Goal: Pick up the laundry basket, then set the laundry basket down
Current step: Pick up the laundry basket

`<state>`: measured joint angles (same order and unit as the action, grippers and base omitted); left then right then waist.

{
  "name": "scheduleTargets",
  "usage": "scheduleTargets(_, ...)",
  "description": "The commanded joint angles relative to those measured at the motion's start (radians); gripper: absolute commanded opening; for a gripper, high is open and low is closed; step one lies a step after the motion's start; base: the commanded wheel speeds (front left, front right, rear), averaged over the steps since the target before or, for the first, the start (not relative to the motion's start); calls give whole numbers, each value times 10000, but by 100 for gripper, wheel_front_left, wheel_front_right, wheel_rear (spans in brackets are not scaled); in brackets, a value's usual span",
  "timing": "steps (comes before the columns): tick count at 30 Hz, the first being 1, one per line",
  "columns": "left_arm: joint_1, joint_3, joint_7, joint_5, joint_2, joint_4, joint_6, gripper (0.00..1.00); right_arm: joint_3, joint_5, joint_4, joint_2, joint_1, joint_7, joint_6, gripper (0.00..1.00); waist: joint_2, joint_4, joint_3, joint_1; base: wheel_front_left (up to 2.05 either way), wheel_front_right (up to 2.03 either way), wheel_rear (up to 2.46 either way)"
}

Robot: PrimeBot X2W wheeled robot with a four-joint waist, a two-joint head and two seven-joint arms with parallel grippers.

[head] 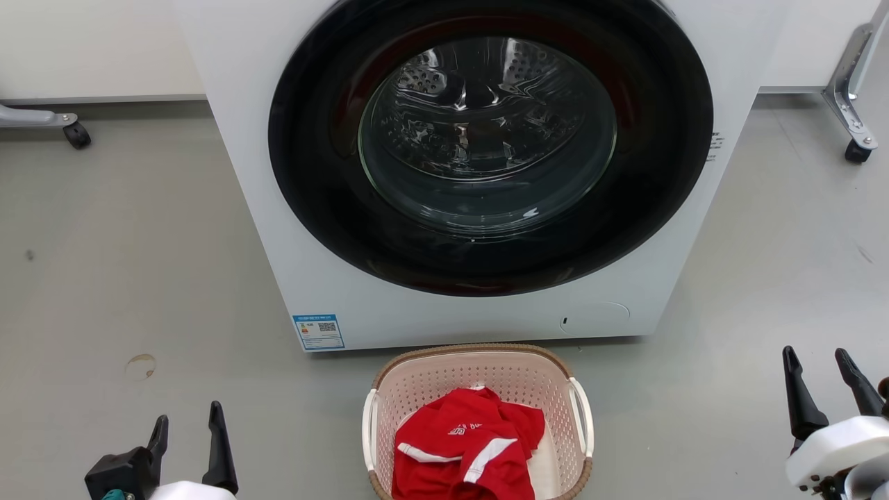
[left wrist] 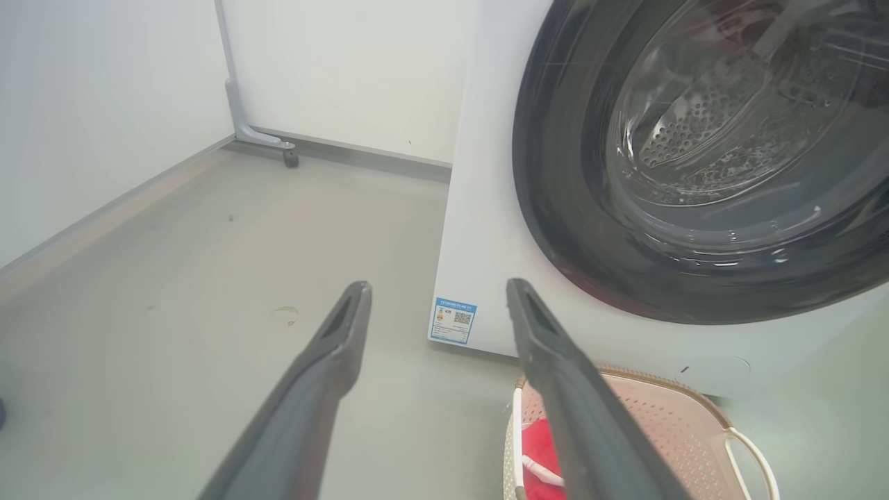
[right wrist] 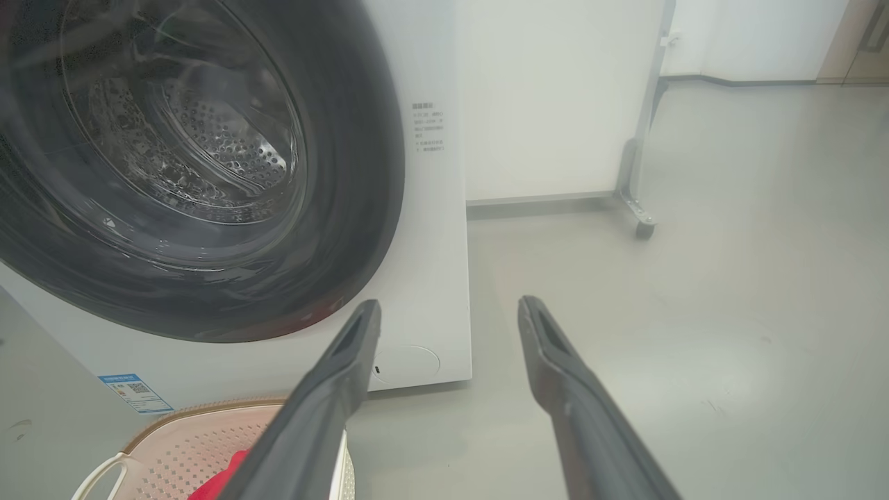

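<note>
Laundry basket [head: 528, 378] is sitting on the floor [head: 139, 278] between both claws. The left gripper [head: 189, 414] and right gripper [head: 815, 352] are hanging released, fingers spread, gripping nothing, each well apart from its white handles [head: 370, 430]. A red shirt [head: 465, 444] is lying inside it; the washer [head: 417, 319] is standing just behind.

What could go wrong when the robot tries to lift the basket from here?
1. The white handles are thin, and the open left gripper and right gripper stand far from them; a finger may miss.
2. The laundry basket sits close before the washer and may bump it.
3. An uneven lift may spill the red garment.
</note>
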<state>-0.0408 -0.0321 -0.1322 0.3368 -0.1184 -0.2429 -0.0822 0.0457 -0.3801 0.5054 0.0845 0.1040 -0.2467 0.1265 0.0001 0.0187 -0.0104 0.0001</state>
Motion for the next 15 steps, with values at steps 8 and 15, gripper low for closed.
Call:
scheduleTargets(8, 342, 168, 478, 187, -380, 451, 159, 100, 845, -696, 326, 612, 854, -34, 42, 100, -1, 100, 350, 0, 0, 0, 0)
scheduleTargets(15, 849, -17, 464, 155, -286, 708, 108, 100, 1000, -1032, 191, 894, 1292, -108, 42, 100, -1, 165, 1702, 0, 0, 0, 0)
